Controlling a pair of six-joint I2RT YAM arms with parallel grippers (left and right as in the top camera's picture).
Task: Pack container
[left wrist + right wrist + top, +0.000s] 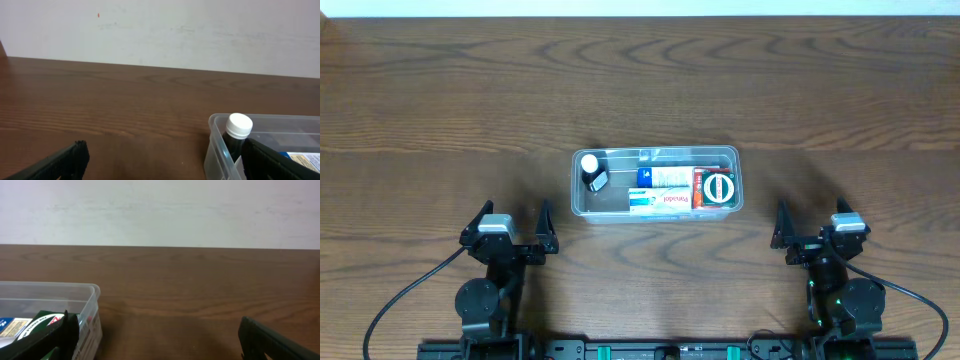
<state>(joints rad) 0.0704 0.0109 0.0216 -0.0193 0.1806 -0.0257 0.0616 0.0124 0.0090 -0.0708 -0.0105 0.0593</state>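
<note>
left claw (pixel 515 216), right claw (pixel 810 216): container (pixel 660 149) between

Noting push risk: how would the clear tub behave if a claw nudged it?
The container looks thin-walled, so it may flex. On the smooth table it would probably slide. Boxes crowd its right side, so it might pivot; the upright bottle could tip.
</note>
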